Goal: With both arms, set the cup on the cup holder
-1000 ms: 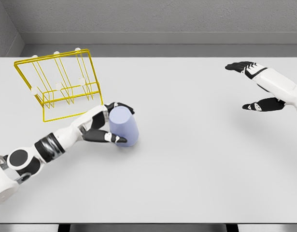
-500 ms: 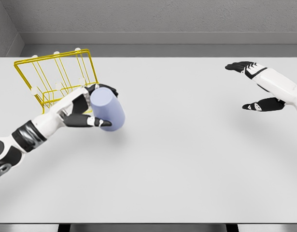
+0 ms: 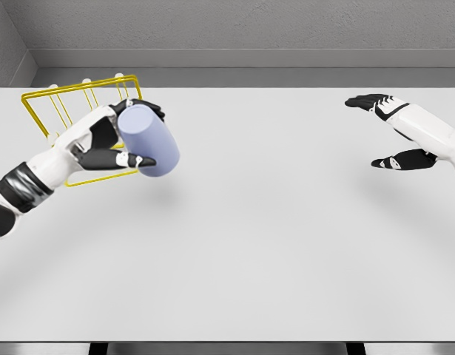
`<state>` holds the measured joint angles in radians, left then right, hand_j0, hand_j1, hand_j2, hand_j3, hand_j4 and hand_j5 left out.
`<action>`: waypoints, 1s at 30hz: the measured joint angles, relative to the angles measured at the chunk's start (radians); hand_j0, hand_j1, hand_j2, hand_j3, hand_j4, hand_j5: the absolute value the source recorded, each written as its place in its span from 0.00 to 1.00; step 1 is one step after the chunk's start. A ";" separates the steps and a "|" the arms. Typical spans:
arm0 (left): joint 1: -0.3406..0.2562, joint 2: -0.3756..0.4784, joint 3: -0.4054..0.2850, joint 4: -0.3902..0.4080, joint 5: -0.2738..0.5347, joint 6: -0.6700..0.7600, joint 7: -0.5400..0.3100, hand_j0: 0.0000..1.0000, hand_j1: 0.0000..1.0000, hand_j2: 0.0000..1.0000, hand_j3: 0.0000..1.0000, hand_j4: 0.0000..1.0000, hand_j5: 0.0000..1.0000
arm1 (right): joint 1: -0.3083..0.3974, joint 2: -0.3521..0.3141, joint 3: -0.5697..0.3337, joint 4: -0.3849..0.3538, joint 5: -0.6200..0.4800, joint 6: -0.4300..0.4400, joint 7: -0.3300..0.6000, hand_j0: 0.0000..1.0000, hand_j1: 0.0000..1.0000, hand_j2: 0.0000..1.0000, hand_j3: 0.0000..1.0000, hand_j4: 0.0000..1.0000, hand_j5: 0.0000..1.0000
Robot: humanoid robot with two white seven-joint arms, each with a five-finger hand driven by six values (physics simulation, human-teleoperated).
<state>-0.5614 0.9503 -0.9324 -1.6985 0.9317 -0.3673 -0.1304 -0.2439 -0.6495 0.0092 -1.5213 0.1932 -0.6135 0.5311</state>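
Cup (image 3: 148, 140) up off the table (image 3: 286, 237), lavender and tilted, gripped in the left hand (image 3: 109, 140) with fingers wrapped round its side, right in front of the yellow wire cup holder (image 3: 46, 103) at the far left. Right hand (image 3: 393, 133) hovers at the far right edge, fingers spread, holding nothing.

No readable text, labels, brands, numbers or signs anywhere in view.
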 measured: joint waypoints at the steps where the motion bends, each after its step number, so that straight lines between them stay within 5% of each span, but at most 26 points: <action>1: 0.000 0.002 0.003 0.001 0.005 0.000 0.000 0.66 0.66 0.66 0.66 0.66 0.66 | 0.000 0.000 0.000 0.000 0.000 0.000 0.000 1.00 1.00 1.00 1.00 1.00 1.00; 30: -0.057 0.011 0.058 0.079 0.076 0.005 0.001 0.66 0.66 0.66 0.66 0.66 0.66 | 0.000 0.000 0.000 -0.005 -0.001 0.000 -0.001 1.00 1.00 1.00 1.00 1.00 1.00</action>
<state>-0.6182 0.9611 -0.8743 -1.6197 1.0073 -0.3620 -0.1295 -0.2439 -0.6495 0.0094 -1.5267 0.1925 -0.6135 0.5300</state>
